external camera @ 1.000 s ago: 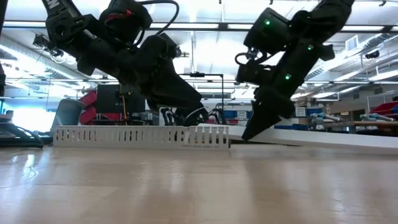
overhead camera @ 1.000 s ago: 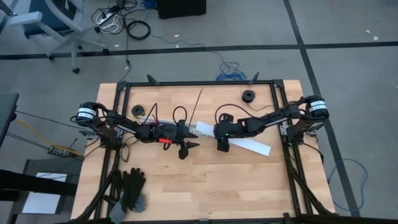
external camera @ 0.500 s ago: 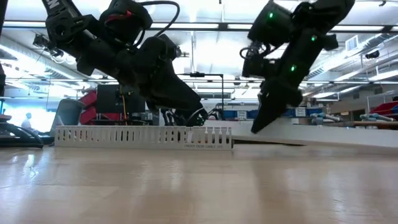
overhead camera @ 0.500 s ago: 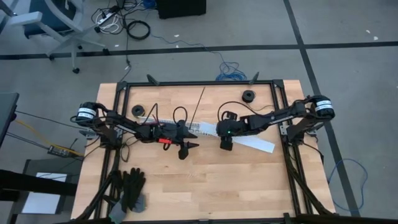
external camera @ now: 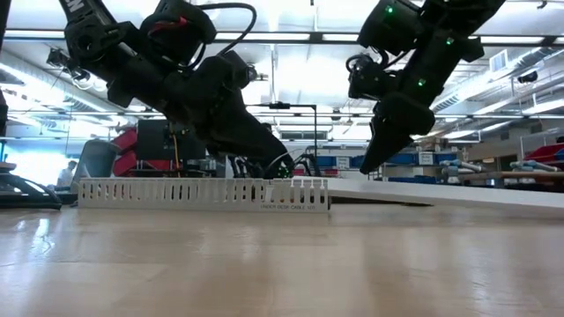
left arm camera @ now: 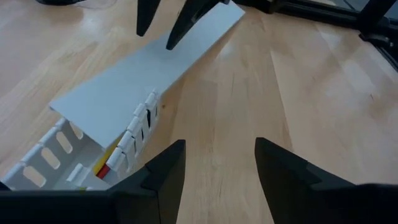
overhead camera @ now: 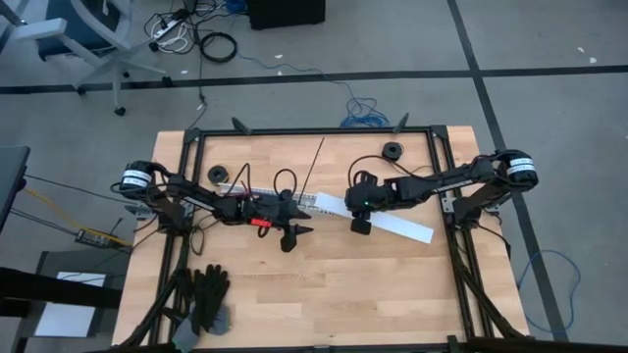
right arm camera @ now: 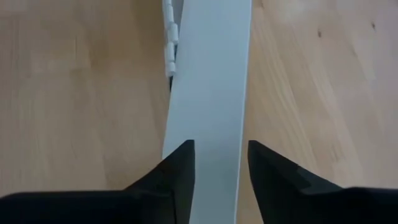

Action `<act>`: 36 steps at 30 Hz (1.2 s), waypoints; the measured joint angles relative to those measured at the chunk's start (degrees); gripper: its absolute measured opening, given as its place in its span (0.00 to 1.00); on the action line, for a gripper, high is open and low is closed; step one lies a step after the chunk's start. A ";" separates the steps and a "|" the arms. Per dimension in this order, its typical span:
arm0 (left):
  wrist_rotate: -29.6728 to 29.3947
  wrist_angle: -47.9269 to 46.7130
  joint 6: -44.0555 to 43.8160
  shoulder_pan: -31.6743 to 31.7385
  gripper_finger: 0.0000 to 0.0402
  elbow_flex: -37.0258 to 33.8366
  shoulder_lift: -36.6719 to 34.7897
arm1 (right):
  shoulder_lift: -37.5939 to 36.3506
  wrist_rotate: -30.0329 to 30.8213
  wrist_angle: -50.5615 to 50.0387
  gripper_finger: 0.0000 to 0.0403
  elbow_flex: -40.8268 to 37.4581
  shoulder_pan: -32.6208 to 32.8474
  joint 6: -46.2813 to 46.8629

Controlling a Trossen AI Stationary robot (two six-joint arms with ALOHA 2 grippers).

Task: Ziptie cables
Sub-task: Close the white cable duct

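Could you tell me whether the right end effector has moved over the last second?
Yes. The right end effector has risen off the flat white cover strip and drifted right, away from the slotted channel.

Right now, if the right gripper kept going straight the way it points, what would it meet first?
Probably the flat white cover strip directly below the right gripper; its open fingers straddle it, apparently without touching.

Two dark jointed arms are being shown, each wrapped in looping black cords. Green lights are glowing on the right arm [external camera: 414, 66], a red patch on the left arm [overhead camera: 260, 222]; white-banded cylinders are capping both shoulders.
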 joint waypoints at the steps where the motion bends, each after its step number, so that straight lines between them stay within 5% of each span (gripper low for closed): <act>1: -0.01 -0.09 -0.91 -0.13 0.42 0.00 0.00 | -0.04 0.02 0.37 0.31 0.00 0.00 -0.26; 9: -2.63 -11.13 -3.71 -3.40 0.40 4.02 -0.02 | -0.13 -0.02 5.68 0.28 0.00 -0.61 -1.26; 18: -14.19 -44.08 -2.12 -5.47 0.37 16.26 -0.07 | -0.13 -2.32 6.39 0.28 0.00 -0.09 1.00; 36: -20.23 -37.09 -20.08 -11.63 0.37 0.14 -7.93 | -0.22 -2.20 9.08 0.28 0.02 0.38 -0.28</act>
